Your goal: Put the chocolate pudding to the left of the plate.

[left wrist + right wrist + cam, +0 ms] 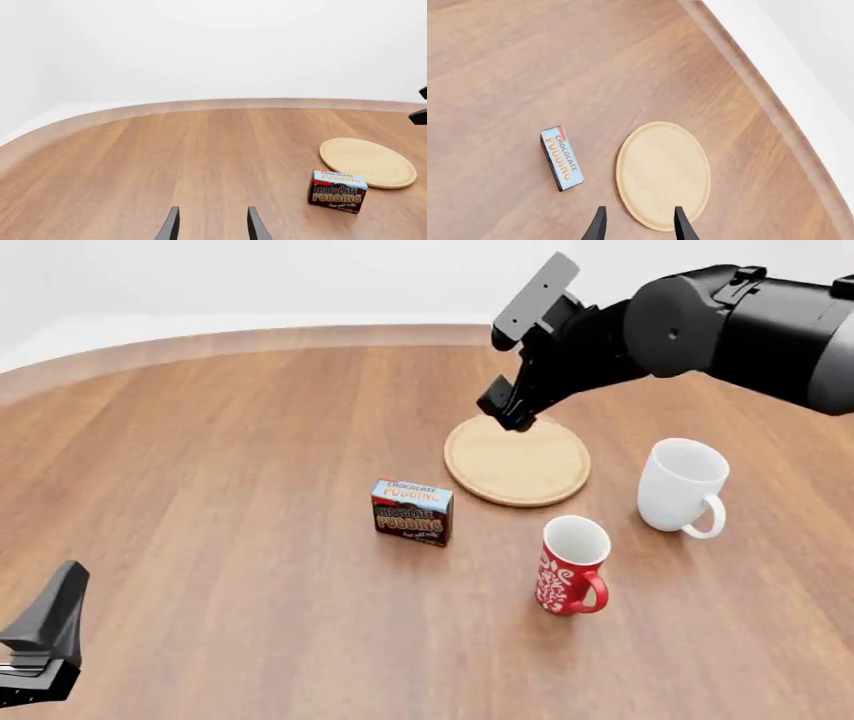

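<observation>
Just left of the flat round light-wood plate (518, 460), and a little nearer the arms, the small dark brown chocolate pudding box with its light blue and red top band (411, 511) stands upright on the brown wooden table (227, 470), close to the plate's rim but apart from it. The right gripper (638, 222) hangs above the plate, fingers parted and empty. The left gripper (212, 224) is well away from the plate, also spread with nothing between its fingers. A white mug (683, 487) and a red patterned mug (573, 566) stand right of the plate.
</observation>
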`<state>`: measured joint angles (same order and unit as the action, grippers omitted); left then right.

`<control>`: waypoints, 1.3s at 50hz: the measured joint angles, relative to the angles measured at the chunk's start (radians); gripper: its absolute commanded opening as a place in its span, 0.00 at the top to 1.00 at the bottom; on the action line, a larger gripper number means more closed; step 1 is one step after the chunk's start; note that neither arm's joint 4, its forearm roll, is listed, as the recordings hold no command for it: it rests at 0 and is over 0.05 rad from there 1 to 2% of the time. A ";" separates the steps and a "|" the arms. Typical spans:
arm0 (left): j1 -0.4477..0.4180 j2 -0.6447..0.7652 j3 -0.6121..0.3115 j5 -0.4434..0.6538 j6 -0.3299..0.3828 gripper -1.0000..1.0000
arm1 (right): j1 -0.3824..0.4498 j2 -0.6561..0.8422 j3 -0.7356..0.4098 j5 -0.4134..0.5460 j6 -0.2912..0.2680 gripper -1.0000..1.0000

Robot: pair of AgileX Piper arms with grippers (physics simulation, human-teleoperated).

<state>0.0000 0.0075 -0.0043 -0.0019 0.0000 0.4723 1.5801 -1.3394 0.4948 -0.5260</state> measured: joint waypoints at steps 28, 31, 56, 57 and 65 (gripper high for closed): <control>0.000 0.000 0.000 0.000 0.000 0.00 | 0.069 0.086 0.038 -0.055 0.035 0.00; 0.000 0.000 0.000 0.000 0.000 0.00 | 0.073 0.095 0.037 -0.058 0.038 0.00; 0.000 0.000 0.000 0.000 0.000 0.00 | 0.113 0.179 -0.002 -0.073 0.053 0.00; 0.000 0.000 0.000 0.000 0.000 0.00 | 0.115 0.182 -0.003 -0.074 0.054 0.00; 0.000 0.000 0.000 0.000 0.000 0.00 | 0.130 0.204 -0.006 -0.084 0.062 0.00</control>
<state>0.0000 0.0075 -0.0043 -0.0019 0.0000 0.6027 1.7838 -1.3456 0.4106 -0.4638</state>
